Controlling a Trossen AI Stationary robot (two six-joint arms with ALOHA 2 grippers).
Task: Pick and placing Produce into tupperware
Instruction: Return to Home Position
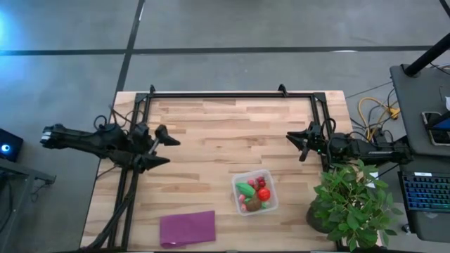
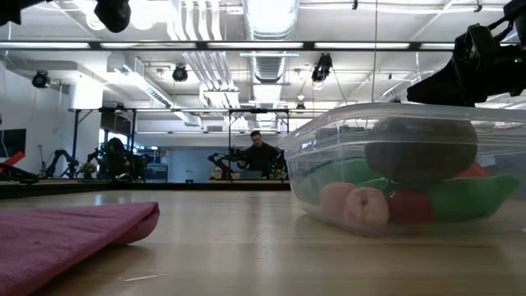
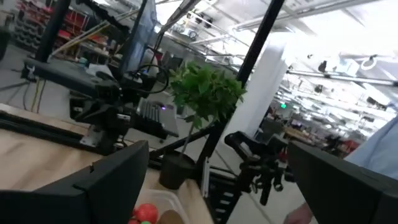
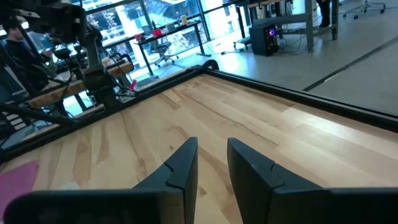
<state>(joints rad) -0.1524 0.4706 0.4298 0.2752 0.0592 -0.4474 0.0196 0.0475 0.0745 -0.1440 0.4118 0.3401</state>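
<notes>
The wooden tabletop (image 1: 211,133) is carrying everything, with a dark frame running along its far edge and down both sides. The left arm is reaching in from the left side, and its tool (image 1: 172,151) is hanging over bare wood with its two fingers spread wide apart, gripping nothing. The right arm is coming in from the right side, and its tool (image 1: 295,144) is hovering over the wood with only a narrow gap between its fingers, also empty. A leafy potted plant (image 1: 351,204) is standing at the near right corner. A flat purple sheet (image 1: 188,228) is lying near the front edge, left of centre. The tupperware (image 1: 254,191) is sitting between the sheet and the plant, well apart from both tools. The produce is resting inside it: a green oblong piece (image 1: 246,189), a brown kiwi (image 1: 253,206), a red ball (image 1: 264,194) and small pink berries (image 1: 252,182), all crowding together with the kiwi on top.
</notes>
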